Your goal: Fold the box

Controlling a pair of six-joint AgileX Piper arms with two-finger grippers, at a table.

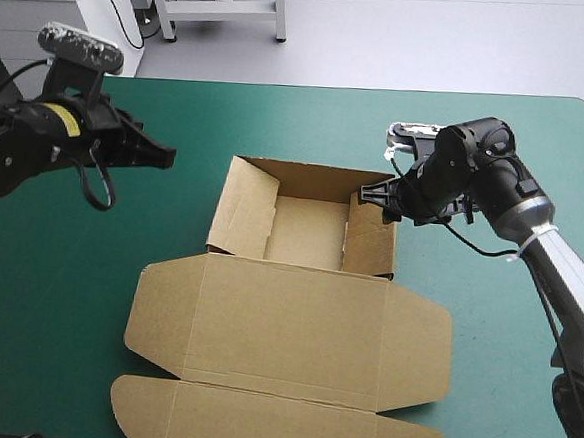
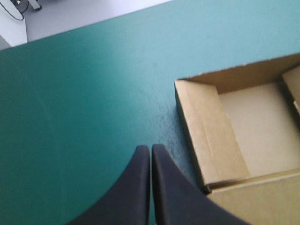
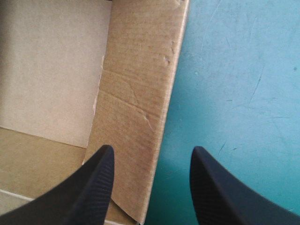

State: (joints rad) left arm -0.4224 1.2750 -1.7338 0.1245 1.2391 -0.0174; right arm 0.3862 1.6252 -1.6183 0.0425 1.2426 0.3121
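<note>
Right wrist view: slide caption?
Open right gripper above a raised side wall of the brown box, teal-green cover outside it.

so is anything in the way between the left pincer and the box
Nothing visible: only bare teal-green cover lies between the shut left pincer and the box.

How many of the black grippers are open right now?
1: the right black two-finger gripper, over the brown cardboard box's right wall. The left gripper is shut, above the teal-green cover beside the box.
</note>
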